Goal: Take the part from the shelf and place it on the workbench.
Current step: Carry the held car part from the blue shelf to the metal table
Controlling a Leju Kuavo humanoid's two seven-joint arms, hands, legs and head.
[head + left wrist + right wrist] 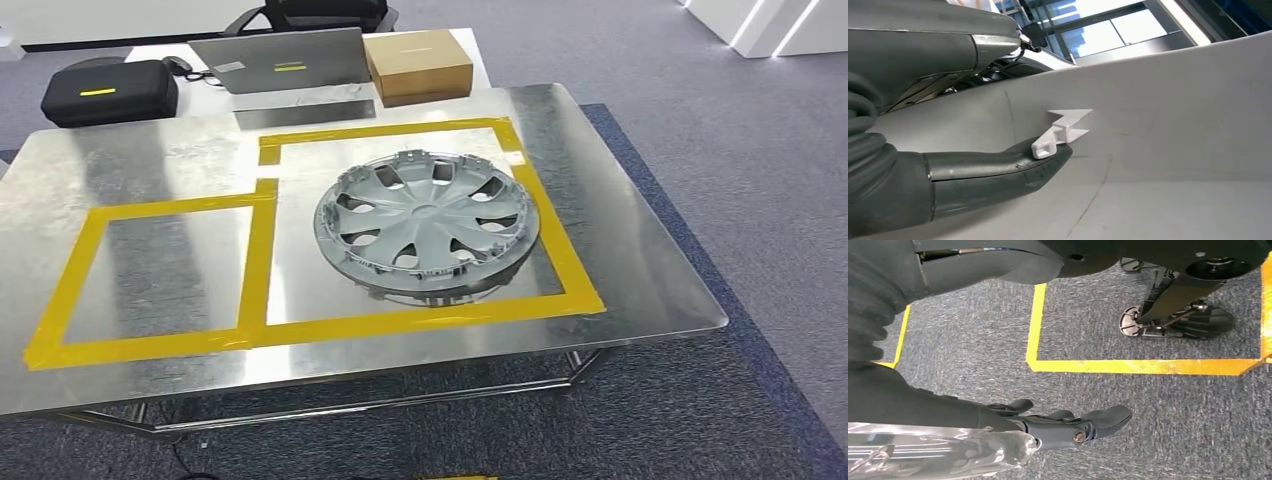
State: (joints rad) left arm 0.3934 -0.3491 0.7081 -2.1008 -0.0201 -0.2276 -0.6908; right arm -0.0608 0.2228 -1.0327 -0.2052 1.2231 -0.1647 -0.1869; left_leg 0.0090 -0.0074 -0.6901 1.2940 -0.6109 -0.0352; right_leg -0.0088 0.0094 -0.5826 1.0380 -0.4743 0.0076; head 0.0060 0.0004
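Hubcap-looking part (pixel 428 222) sits flat on the metal worktop (pixel 640 260), inside the right yellow tape box (pixel 400 322), center frame. Left hand (pixel 998 172) and right hand (pixel 1068 427) hang nowhere near it, the left holding a small white plastic piece, the right with fingers loose, holding nothing.

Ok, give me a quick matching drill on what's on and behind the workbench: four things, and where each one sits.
Things:
1. hubcap
2. cardboard box
3. black case
4. laptop

Places:
A. far left, behind the workbench
B. inside the larger yellow-taped rectangle
C. far right of the rear table
D. between the case and the box

Pairs: 1-B, 2-C, 3-A, 4-D
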